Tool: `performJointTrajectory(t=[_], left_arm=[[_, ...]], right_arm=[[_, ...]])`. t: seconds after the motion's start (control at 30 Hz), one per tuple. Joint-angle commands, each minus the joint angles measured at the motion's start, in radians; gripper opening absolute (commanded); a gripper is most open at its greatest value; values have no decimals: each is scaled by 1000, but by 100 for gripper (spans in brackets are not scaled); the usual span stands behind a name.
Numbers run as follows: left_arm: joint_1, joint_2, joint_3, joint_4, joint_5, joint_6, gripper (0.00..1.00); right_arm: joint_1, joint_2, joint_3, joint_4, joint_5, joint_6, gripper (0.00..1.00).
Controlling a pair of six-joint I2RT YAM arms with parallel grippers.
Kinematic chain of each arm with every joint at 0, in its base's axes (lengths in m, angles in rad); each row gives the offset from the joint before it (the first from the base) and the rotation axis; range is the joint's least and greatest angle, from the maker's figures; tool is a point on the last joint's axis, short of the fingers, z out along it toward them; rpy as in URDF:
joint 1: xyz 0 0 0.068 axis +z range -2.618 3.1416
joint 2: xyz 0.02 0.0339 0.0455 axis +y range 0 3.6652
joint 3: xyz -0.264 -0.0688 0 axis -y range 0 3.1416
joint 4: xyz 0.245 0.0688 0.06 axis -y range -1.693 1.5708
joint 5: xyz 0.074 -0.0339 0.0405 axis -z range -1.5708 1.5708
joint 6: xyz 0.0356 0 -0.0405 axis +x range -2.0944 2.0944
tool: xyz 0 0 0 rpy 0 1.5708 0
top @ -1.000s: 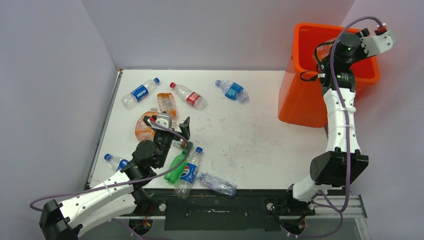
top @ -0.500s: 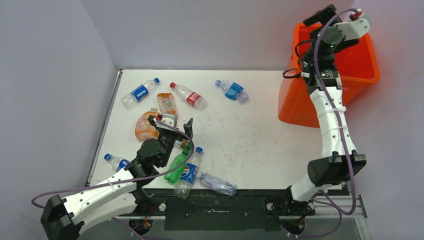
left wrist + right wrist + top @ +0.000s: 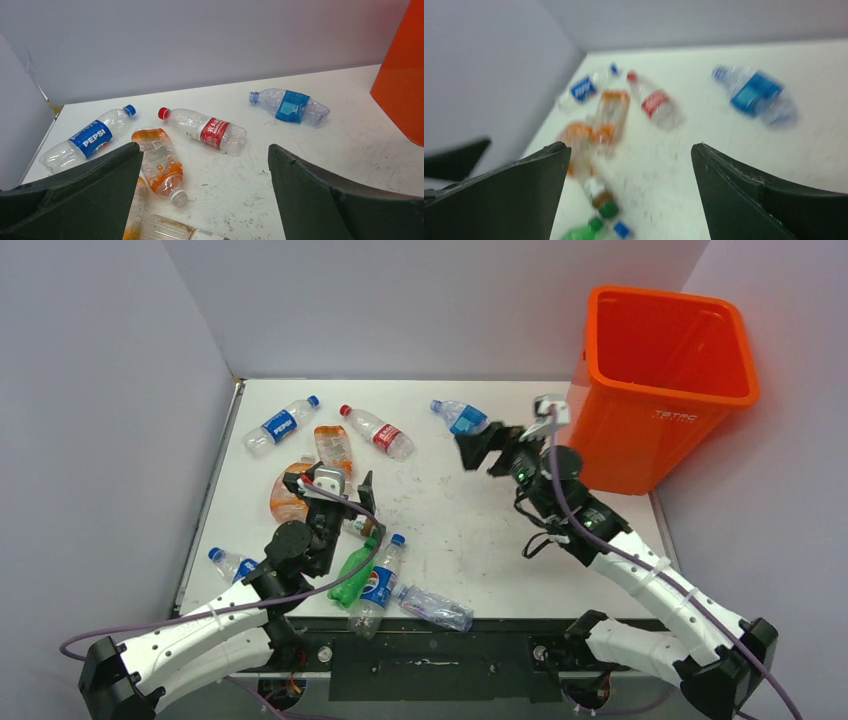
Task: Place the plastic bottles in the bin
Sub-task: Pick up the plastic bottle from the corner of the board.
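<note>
The orange bin (image 3: 660,390) stands at the table's far right corner; its wall (image 3: 402,75) edges the left wrist view. Several plastic bottles lie on the table: a Pepsi bottle (image 3: 280,425), a red-label one (image 3: 377,431), a clear blue-label one (image 3: 460,418), two orange ones (image 3: 332,447) (image 3: 285,495), a green one (image 3: 355,575). My left gripper (image 3: 340,490) (image 3: 203,150) hangs open above the orange bottle (image 3: 159,162). My right gripper (image 3: 482,450) (image 3: 630,147) is open and empty, high above the table, short of the blue-label bottle (image 3: 756,92), which the blurred right wrist view shows ahead.
Near the front edge lie another Pepsi bottle (image 3: 378,585), a clear bottle (image 3: 435,608) and a blue-capped one (image 3: 230,563), close to the left arm. Grey walls close the table at the left and back. The white tabletop (image 3: 480,530) is scuffed in the middle.
My right arm has swung from over the bin down and left to the middle of the table, jaws now open. The left arm has barely moved.
</note>
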Motion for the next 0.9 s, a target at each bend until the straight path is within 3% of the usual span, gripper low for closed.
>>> performJointTrajectory(t=[0.0, 0.17, 0.37, 0.6, 0.87], left_arm=[[-6, -22, 9, 39, -12, 55, 96], [-3, -15, 33, -14, 46, 54, 96], [-4, 11, 66, -76, 100, 33, 96], [-4, 14, 73, -93, 128, 34, 96], [-4, 38, 74, -97, 107, 50, 96]], right_arm=[[157, 32, -148, -148, -238, -15, 95], [412, 111, -238, -244, -198, -64, 97], [608, 130, -325, -226, -126, -69, 100], [711, 263, -304, -223, -3, -109, 100], [720, 418, -214, -211, 110, -153, 100]])
